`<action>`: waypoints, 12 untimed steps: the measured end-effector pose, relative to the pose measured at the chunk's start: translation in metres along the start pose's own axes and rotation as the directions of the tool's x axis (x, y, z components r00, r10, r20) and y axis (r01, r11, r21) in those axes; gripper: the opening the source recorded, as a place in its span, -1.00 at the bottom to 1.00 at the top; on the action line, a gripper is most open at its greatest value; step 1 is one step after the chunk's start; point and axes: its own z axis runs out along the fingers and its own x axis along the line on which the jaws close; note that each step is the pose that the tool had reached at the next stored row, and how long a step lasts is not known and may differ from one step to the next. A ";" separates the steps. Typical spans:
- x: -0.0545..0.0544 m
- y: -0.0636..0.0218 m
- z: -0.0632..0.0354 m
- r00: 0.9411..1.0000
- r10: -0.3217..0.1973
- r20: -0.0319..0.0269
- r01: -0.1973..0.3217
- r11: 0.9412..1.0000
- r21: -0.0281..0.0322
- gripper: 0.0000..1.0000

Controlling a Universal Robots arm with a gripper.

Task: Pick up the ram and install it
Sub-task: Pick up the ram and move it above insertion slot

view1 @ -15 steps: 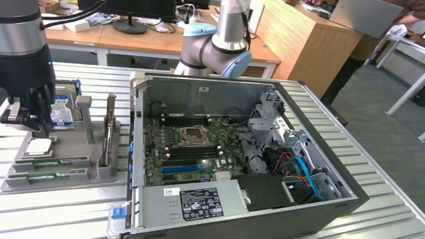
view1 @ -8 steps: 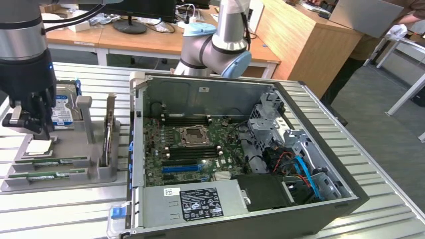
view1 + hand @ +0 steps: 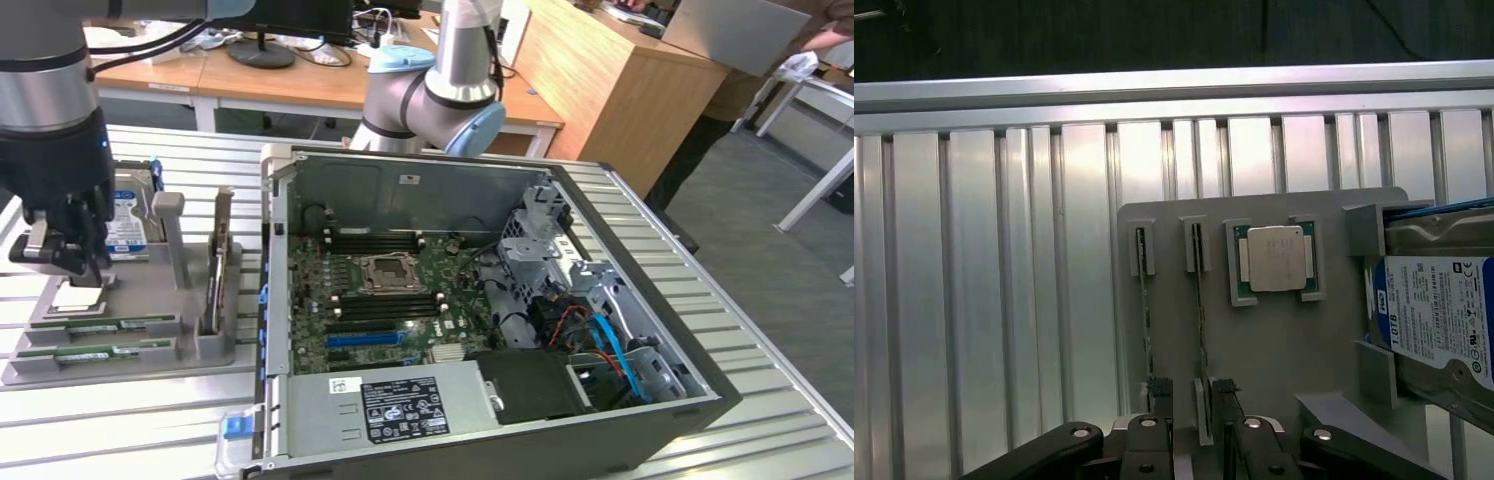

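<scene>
So the gripper (image 3: 64, 262) hangs partly open over the gray holder (image 3: 207, 350) on the surface (image 3: 134, 420), off to the exterior view's left of the open computer case (image 3: 400, 200), and it has hold of nothing. The ram (image 3: 1200, 300) sits on edge in a holder slot with a second stick (image 3: 1144, 300) just beside it. From the wrist view the fingers (image 3: 1226, 388) line up either side of the ram's end. A processor chip (image 3: 1279, 258) and a hard drive (image 3: 1439, 315) share the holder.

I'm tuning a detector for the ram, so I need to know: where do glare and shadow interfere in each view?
Exterior view: the table reflects pale streaks, the computer case interior is partly in shadow, the ram sticks are evenly lit. Wrist view: strong glare on the table slats, sheen on the processor lid, the edge-on ram sticks look thin and dark.
</scene>
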 end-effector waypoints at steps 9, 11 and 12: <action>0.000 -0.0004 0.0085 1.000 0.000 0.000 0.000 1.000 0.000 -0.40; 0.000 -0.0005 0.0107 1.000 0.000 0.000 0.000 1.000 0.000 -0.40; 0.000 -0.0005 0.0117 1.000 0.000 0.000 0.000 1.000 0.000 -0.40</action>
